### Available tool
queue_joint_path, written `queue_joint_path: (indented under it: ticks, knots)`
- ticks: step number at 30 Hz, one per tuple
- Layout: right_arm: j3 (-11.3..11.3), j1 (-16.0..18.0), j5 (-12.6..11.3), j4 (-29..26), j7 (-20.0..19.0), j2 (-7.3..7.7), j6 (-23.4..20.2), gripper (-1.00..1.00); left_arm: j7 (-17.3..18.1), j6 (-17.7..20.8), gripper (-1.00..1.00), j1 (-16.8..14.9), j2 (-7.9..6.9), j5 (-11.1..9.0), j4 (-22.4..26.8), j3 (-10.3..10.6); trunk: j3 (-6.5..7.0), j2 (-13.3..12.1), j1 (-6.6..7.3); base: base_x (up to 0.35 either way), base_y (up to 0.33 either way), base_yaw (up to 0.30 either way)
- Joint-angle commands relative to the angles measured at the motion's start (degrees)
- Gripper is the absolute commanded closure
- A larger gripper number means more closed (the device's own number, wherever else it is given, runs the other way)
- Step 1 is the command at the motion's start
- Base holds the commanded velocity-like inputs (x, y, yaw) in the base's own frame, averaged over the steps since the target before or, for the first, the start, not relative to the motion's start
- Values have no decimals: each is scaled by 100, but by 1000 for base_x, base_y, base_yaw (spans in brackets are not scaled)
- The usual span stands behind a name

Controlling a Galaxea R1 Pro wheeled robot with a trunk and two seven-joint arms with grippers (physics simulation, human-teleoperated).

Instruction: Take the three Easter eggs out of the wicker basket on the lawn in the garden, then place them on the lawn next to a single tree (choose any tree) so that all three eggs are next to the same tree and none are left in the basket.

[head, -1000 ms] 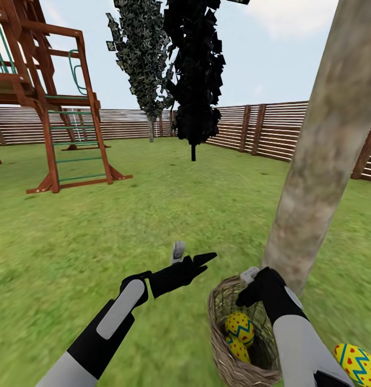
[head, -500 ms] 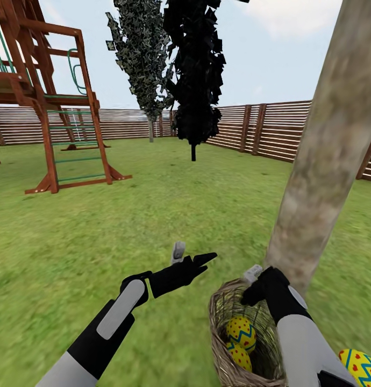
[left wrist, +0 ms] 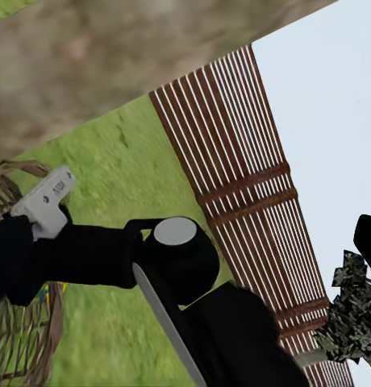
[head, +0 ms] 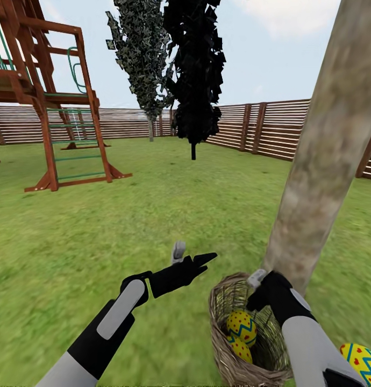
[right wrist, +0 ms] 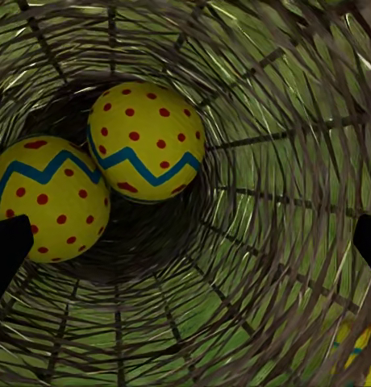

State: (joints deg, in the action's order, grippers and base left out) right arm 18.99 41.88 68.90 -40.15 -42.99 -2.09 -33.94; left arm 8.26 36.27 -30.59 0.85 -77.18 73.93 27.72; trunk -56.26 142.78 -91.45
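Two Easter eggs (head: 240, 328) lie touching in your wicker basket (head: 223, 344) on the lawn (head: 153, 226), just beside the tree (head: 320, 161); a third egg (head: 360, 361) rests on the grass nearby. Your right gripper (right wrist: 185, 242) hangs over the basket, jaws spread wide. Your left gripper (head: 193, 255) hovers empty, jaws parted.
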Motion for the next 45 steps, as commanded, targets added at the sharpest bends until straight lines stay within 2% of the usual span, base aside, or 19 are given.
queue_joint_path:
  ticks: [1, 16, 31, 34, 38, 39, 42, 44, 45]
  knots:
    - [9, 5, 49, 19, -43, -9, 51, -100, 9, 21, -100, -3, -1, -13, -1, -3, -24, 44, -21, 0, 0, 0]
    - [-10, 5, -18, 170, -98, -25, 342, -100, 9, 20, -100, -3, 3, -16, -1, -3, -356, 66, -61, 0, 0, 0]
    - [-10, 5, -35, 173, -113, -41, 354, -100, 23, 27, -100, -4, -33, -24, 54, -31, -689, 86, -99, 0, 0, 0]
    - [-3, 5, -23, 181, -113, -40, 354, -100, 66, 37, -100, -5, -58, -44, 149, -176, -755, 90, -107, 0, 0, 0]
    - [-6, 5, 3, 241, -111, -69, 353, -100, 382, 88, -100, -5, -120, -45, 420, -699, -844, 95, -117, 0, 0, 0]
    - [-8, 5, 4, 265, -110, -69, 353, -100, 413, 90, -100, -6, -146, -47, 443, -748, -866, 97, -120, 0, 0, 0]
    - [-20, 5, 8, 404, -106, -68, 353, -100, 597, 102, -100, -5, -359, -58, 559, -945, -932, 101, -128, 0, 0, 0]
    - [-26, 5, 5, 493, -103, -59, 353, -100, 1053, 111, -100, -6, -648, -68, 651, -1099, -977, 103, -133, 0, 0, 0]
    - [-26, 5, 4, 502, -102, -57, 353, -100, 1202, 115, -100, -7, -691, -68, 656, -1165, -999, 105, -135, 0, 0, 0]
